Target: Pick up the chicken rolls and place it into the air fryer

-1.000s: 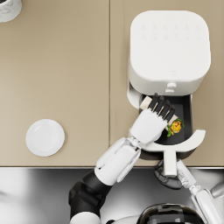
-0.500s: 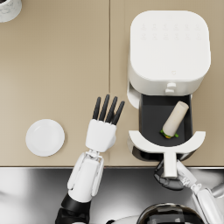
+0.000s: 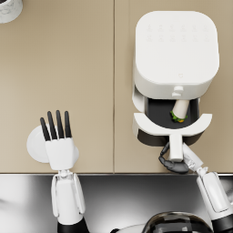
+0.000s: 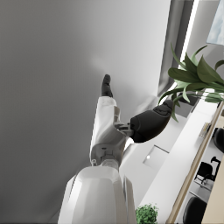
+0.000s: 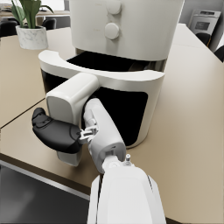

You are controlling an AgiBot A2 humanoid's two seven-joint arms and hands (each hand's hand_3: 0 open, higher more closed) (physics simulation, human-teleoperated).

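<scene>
The chicken roll point(image 3: 179, 110) lies in the dark basket of the white air fryer point(image 3: 175, 50), its far end hidden under the fryer body. The drawer point(image 3: 150, 125) stands partly open. My right hand point(image 3: 173, 162) grips the drawer handle point(image 3: 175, 149); the right wrist view shows the dark right hand point(image 5: 56, 133) wrapped round the white handle point(image 5: 70, 98) below the fryer point(image 5: 127, 26). My left hand point(image 3: 58, 141) hovers flat and holds nothing, fingers spread, over the white plate point(image 3: 34, 144). In the left wrist view the left hand point(image 4: 109, 118) shows against a grey blur.
A white plant pot point(image 3: 8, 9) stands at the table's far left corner, and the plant pot point(image 5: 31, 37) also shows in the right wrist view. The beige tabletop point(image 3: 82, 68) ends at a front edge just behind both hands, with a metal surface point(image 3: 136, 200) below it.
My left hand let go of the roll in the basket and drew back left, over the plate. My right hand has pushed the drawer partway in, so the roll is half hidden.
</scene>
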